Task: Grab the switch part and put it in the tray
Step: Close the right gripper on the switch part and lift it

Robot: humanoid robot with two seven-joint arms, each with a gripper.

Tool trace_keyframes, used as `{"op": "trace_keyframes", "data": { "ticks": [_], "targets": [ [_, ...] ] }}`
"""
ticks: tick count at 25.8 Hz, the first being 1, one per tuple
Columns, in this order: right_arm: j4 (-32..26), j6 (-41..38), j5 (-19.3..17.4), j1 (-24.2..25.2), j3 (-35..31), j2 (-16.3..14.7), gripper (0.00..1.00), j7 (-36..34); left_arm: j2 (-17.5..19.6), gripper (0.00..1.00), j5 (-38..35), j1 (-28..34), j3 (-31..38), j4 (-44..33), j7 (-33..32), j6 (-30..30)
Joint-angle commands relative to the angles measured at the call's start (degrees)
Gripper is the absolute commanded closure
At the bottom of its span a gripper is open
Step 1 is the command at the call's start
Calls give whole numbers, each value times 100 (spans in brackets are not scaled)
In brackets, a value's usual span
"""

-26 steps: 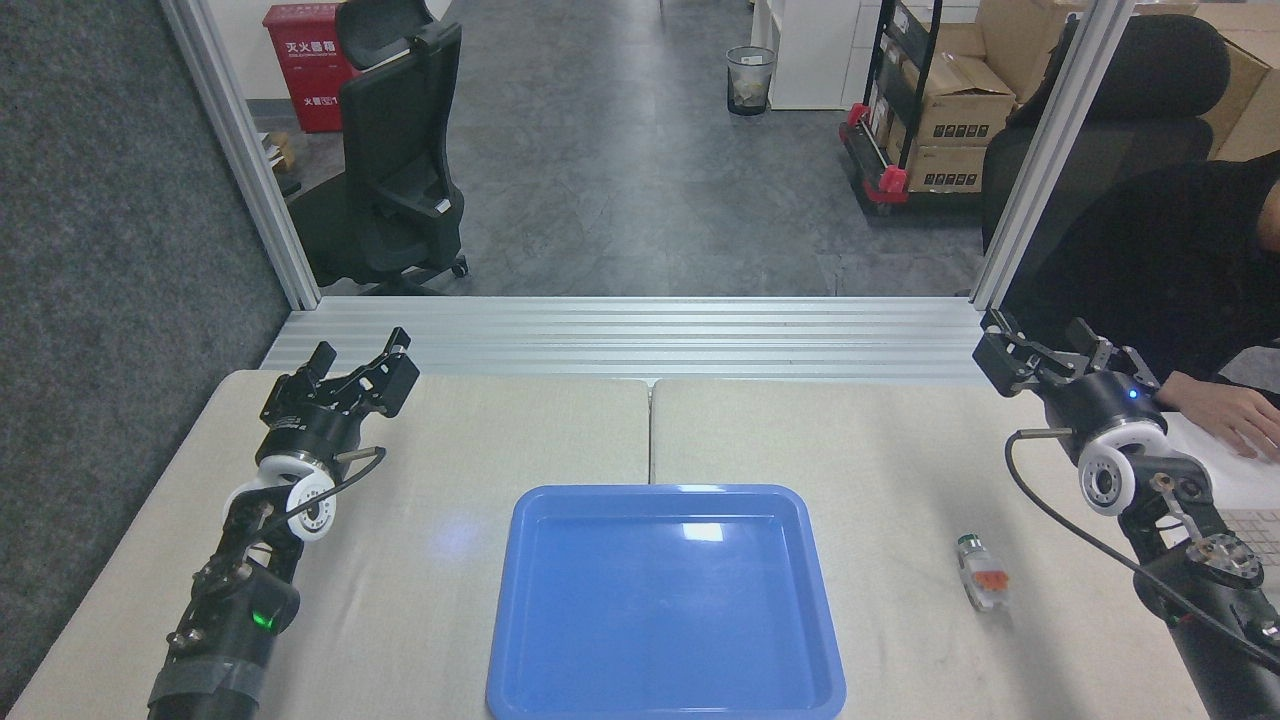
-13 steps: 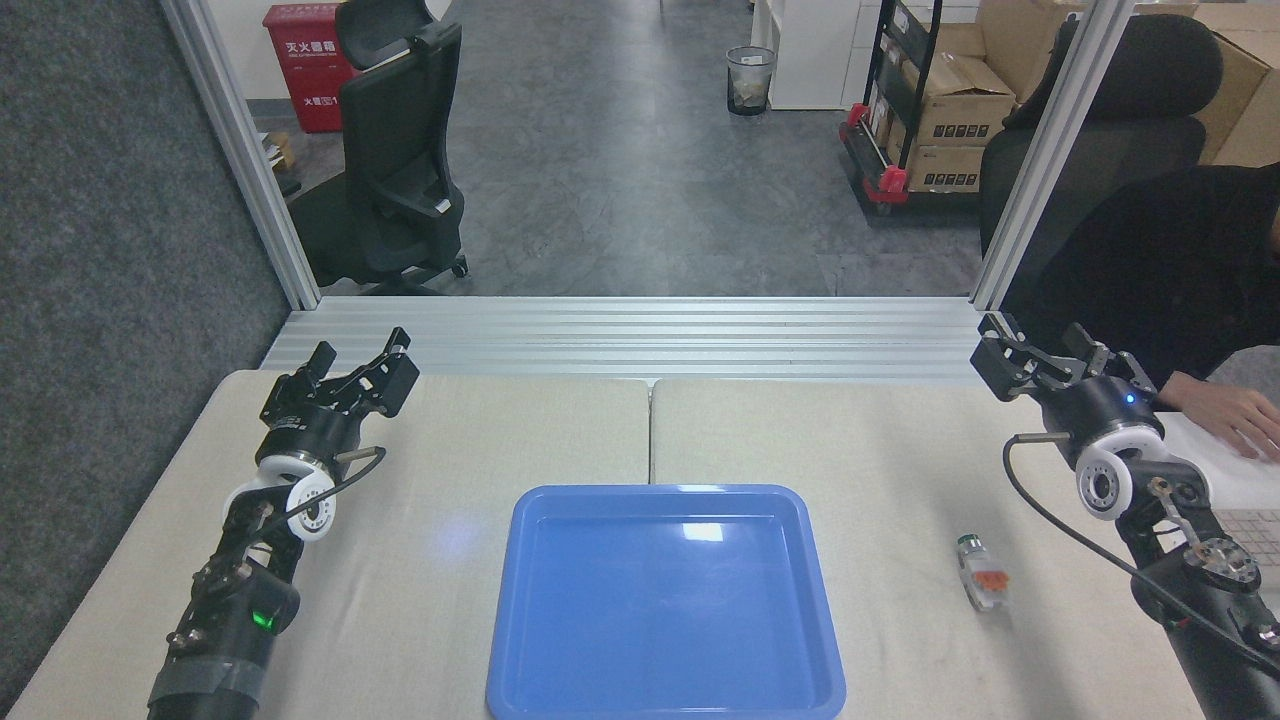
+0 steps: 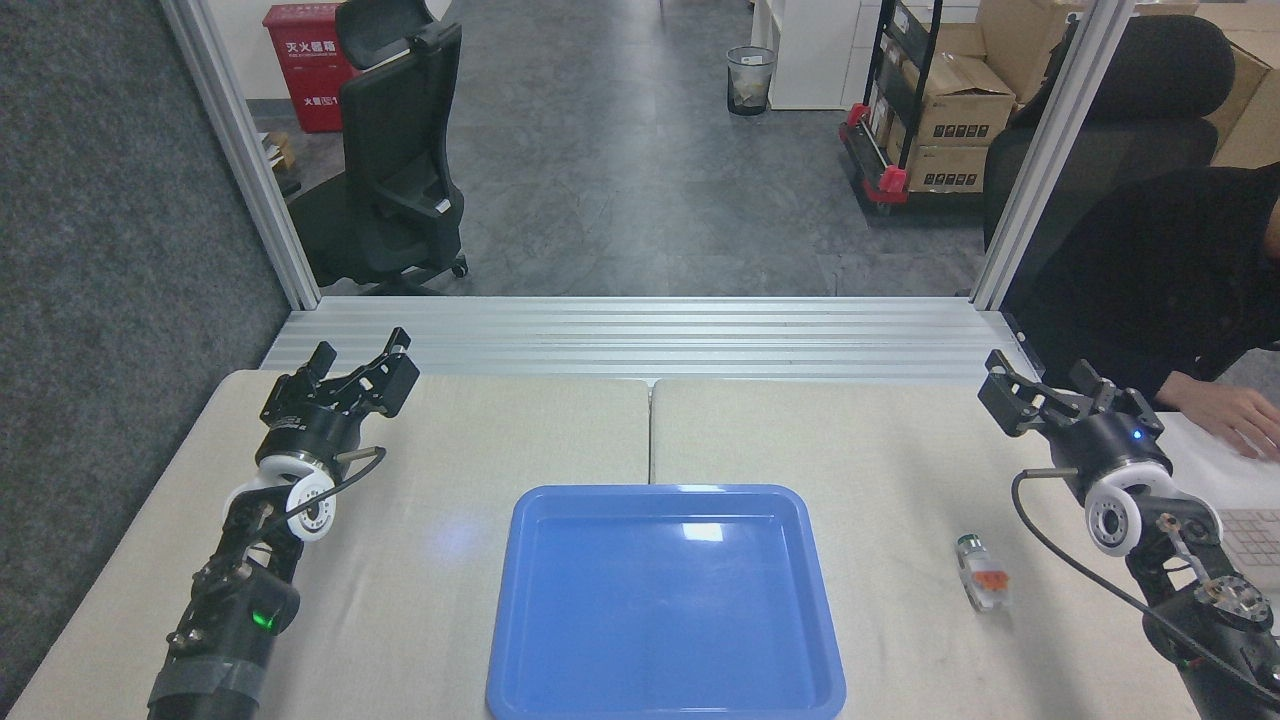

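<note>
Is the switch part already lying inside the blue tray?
No, the switch part lies on the table to the right of the tray.

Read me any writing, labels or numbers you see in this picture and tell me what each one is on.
Red cabinet: white Chinese characters, top line reads "灭火器箱"; the line beneath is cut off by the chair.
Cardboard boxes: dark printed marks, too small to read.
Switch part, tray, both arms: no legible text.

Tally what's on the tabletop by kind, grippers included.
Blue tray: 1
Switch part: 1
Grippers: 2, left gripper and right gripper, both open and empty
Person's hand at the far right edge: 1
Total: 5
</note>
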Motion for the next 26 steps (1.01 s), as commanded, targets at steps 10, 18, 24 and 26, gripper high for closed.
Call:
{"op": "trace_keyframes", "data": {
  "ticks": [10, 18, 24, 26],
  "targets": [
    [-766, -286, -24, 1919, -430, -302, 1, -146, 0, 0, 0, 0, -132, -8, -4, -2],
    [-679, -287, 20, 2068, -26, -135, 1, -137, 0, 0, 0, 0, -132, 0, -4, -2],
    [-530, -322, 73, 2024, 220, 102, 2, -137, 0, 0, 0, 0, -132, 0, -4, -2],
    [-337, -313, 90, 1998, 386, 111, 2, -137, 0, 0, 0, 0, -132, 0, -4, -2]
  ]
}}
